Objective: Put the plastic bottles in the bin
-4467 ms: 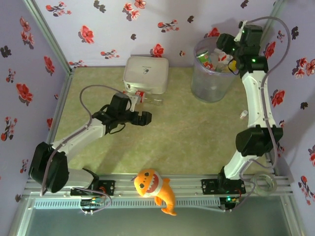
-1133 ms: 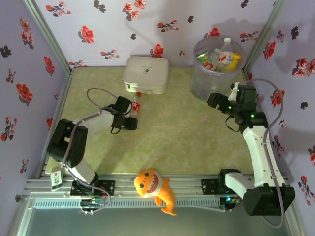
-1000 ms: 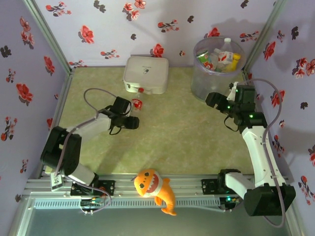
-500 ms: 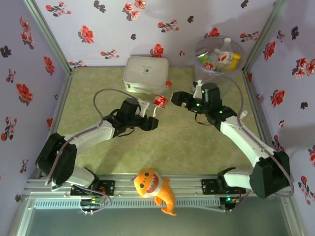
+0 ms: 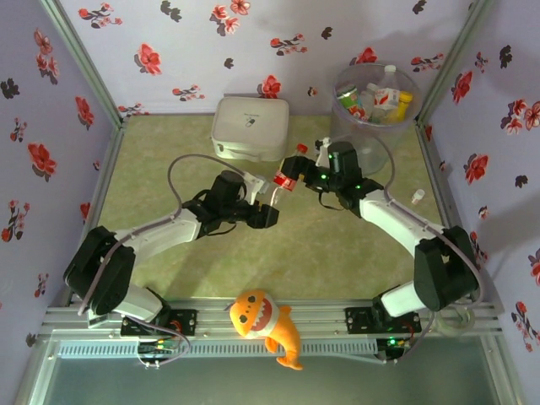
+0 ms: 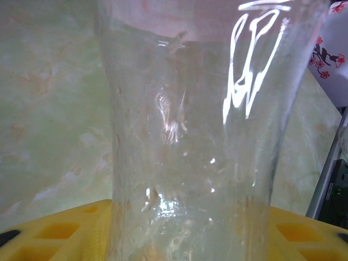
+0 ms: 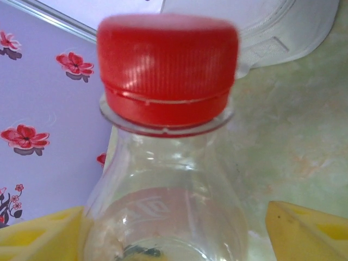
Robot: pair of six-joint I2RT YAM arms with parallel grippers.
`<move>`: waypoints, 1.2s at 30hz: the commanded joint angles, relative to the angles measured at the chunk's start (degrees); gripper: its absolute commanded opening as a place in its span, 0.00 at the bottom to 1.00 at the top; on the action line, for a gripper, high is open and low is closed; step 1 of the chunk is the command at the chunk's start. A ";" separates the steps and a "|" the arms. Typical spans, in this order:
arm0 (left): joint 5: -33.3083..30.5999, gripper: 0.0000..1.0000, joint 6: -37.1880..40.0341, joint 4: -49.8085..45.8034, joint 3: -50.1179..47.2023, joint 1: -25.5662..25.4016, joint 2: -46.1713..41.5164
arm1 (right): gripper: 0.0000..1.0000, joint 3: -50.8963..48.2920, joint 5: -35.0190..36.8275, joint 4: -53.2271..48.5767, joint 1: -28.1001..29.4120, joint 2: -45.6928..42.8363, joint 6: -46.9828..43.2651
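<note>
Bottle (image 6: 190, 136) cut off top and bottom, red cap (image 7: 167, 70) blurred, fingers (image 7: 304, 228) cropped at lower edge, white speck (image 5: 416, 197) unidentifiable

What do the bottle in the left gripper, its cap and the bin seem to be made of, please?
Bottle: clear glossy thin plastic, likely; see-through wall with sharp highlights. Cap: opaque red plastic, ribbed, duller sheen. Bin: translucent greyish plastic, probably; contents show through its wall.

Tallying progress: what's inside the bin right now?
The bin holds a pile of plastic bottles, one white-capped, one yellow. Exact count unclear: the top ones cover those beneath.
</note>
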 commanded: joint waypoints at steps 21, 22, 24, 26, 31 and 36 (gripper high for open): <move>-1.36 1.00 2.35 0.15 0.00 -0.23 -1.33 | 0.52 11.48 4.48 -12.40 1.27 1.21 -10.36; -1.96 1.00 2.36 0.07 -0.40 -0.21 -1.97 | 0.52 13.95 6.20 -15.49 1.27 0.72 -13.27; -3.04 1.00 2.00 -0.02 -1.36 0.25 -3.33 | 0.51 19.31 10.11 -22.05 1.26 0.05 -18.54; -4.18 1.00 1.41 -0.02 -2.56 0.88 -4.74 | 0.51 26.52 15.19 -28.71 1.10 -0.50 -23.80; -5.51 1.00 -0.08 0.72 -5.59 2.72 -7.17 | 0.49 37.37 25.59 -35.28 0.71 -2.62 -34.24; -5.71 1.00 -0.89 0.24 -6.67 3.70 -7.55 | 0.49 41.31 38.56 -31.62 0.58 -7.35 -43.38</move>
